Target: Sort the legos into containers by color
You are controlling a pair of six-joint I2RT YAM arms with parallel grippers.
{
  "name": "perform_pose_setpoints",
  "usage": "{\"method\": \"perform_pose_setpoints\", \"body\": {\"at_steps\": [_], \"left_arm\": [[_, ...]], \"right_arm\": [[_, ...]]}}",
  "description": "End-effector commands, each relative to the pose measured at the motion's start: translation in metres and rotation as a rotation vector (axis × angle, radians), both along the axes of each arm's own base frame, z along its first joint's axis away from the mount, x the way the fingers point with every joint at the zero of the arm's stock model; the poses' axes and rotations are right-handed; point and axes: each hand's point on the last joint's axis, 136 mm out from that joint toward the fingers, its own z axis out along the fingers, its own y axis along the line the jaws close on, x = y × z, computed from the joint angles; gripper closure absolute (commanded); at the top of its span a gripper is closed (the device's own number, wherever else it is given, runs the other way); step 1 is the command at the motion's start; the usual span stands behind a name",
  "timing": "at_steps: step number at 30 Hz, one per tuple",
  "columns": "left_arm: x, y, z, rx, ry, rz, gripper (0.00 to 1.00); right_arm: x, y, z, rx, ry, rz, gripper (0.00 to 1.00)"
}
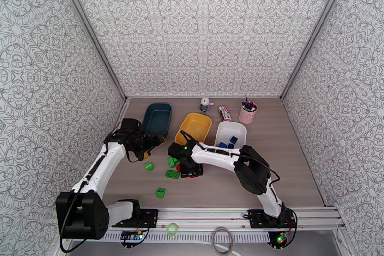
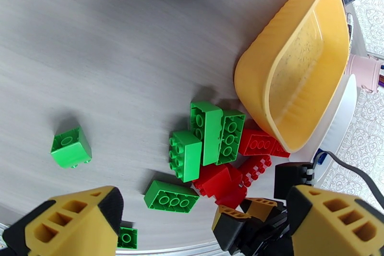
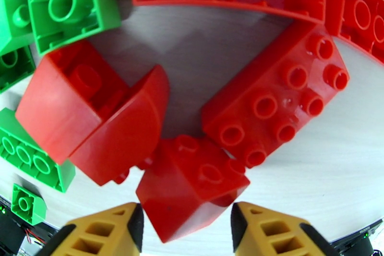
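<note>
A pile of green legos [image 2: 206, 129] and red legos [image 2: 223, 182] lies in front of the yellow container [image 2: 293, 74]. My left gripper [image 2: 201, 193] hovers to the left of the pile, open and holding nothing. My right gripper [image 3: 187, 221] is low over the red legos. One small red lego [image 3: 192, 189] sits on the table between its fingertips, and I cannot tell whether the pads press on it. From above, the left gripper [image 1: 152, 144] is near the teal container [image 1: 156, 118]. The right gripper [image 1: 189, 171] is over the pile. The white container [image 1: 222, 133] holds blue legos [image 1: 230, 141].
Loose green legos lie apart from the pile [image 1: 149, 166] [image 1: 161, 192] [image 1: 172, 174]. Along the back edge stand a pink cup of pens [image 1: 248, 113], a small white device [image 1: 206, 104] and a packet [image 1: 224, 113]. Patterned walls close in three sides.
</note>
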Motion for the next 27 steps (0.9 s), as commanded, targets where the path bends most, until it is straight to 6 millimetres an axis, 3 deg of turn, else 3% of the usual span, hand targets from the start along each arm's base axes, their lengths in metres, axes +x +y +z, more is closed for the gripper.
{"method": "perform_pose_setpoints", "body": {"at_steps": [1,11,19,27], "left_arm": [[-0.001,-0.003,0.003,-0.003,-0.017,-0.021,0.04],[0.000,-0.003,0.004,0.003,-0.013,-0.024,0.04],[0.006,-0.008,0.009,0.035,-0.031,-0.061,0.04],[0.013,-0.033,0.020,0.055,-0.077,-0.126,0.03]], "right_arm": [[0.009,0.002,-0.007,-0.013,-0.013,0.001,0.43],[0.020,0.007,-0.009,0.013,-0.019,-0.007,0.46],[0.020,0.003,-0.005,-0.002,-0.021,-0.004,0.60],[0.013,-0.019,0.029,0.027,-0.067,-0.032,0.70]]}}
